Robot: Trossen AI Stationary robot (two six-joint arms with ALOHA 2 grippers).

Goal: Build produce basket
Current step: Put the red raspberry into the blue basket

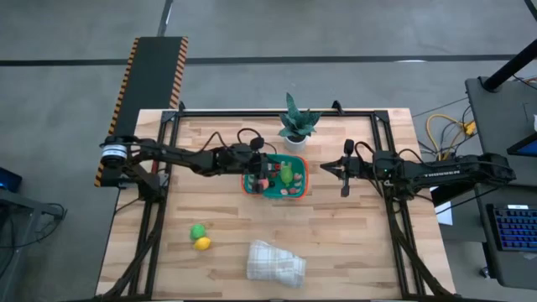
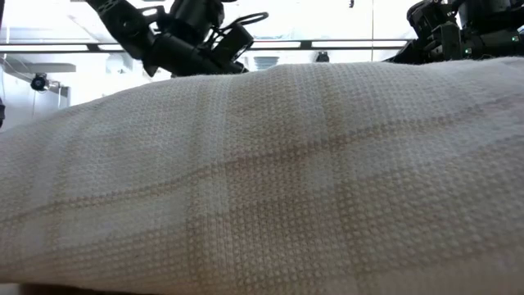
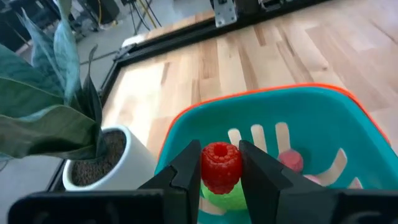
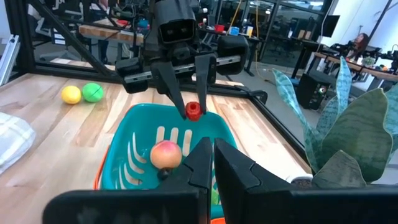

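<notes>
We are looking down on a wooden table [image 1: 336,235] where two dark robot arms are reaching in from either side. The left gripper [image 3: 219,174] is hovering over the left end of the teal basket [image 1: 295,191], its two fingers [image 3: 186,171] pinching a small red raspberry [image 3: 221,167] just above the basket's open top. The basket, with its orange rim, is sitting at the middle of the table. Inside it we are seeing a green piece [image 1: 287,174], a pink and orange peach-like fruit [image 4: 165,154] and another pink piece [image 3: 290,160] against the slotted wall.

The right gripper [image 4: 209,163] is hanging just to the right of the basket, apart from it, with its fingers drawn nearly together and holding nothing.

Two more pieces of produce, a green ball [image 1: 197,231] and a yellow ball [image 1: 202,243], are lying touching each other near the front left of the table, well apart from the basket. A folded white cloth [image 1: 274,261] is lying at the front centre, filling the table-level view. A green potted plant [image 1: 296,124] in a white pot is standing just behind the basket.
</notes>
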